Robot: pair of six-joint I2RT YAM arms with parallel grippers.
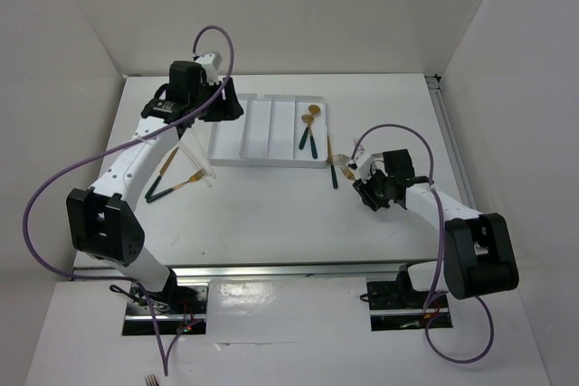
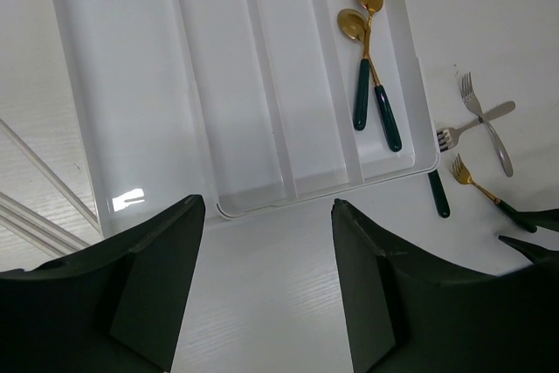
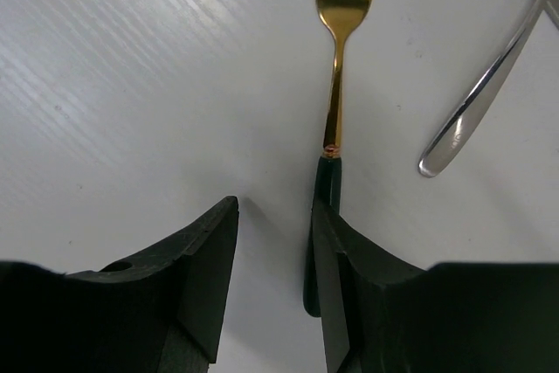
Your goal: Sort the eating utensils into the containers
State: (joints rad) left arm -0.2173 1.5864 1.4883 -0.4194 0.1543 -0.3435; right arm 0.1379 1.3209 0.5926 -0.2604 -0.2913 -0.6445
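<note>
The white tray (image 1: pixel 256 129) lies at the table's far middle; it also shows in the left wrist view (image 2: pixel 131 85). Two gold spoons with dark handles (image 1: pixel 308 128) lie in its rightmost compartment (image 2: pixel 371 76). My left gripper (image 1: pixel 228 106) is open and empty over the table by the tray's left end (image 2: pixel 266 216). My right gripper (image 1: pixel 366 189) is open and low over the table (image 3: pixel 272 216). A gold fork (image 3: pixel 339 67) lies with its dark handle between the jaws, against the right finger. Silver forks (image 3: pixel 476 102) lie beside it.
A dark-handled utensil (image 2: pixel 438 194) lies along the tray's right edge. Two gold, dark-handled utensils (image 1: pixel 167 176) and white chopsticks lie left of the tray. White walls enclose the table. Purple cables loop over both arms.
</note>
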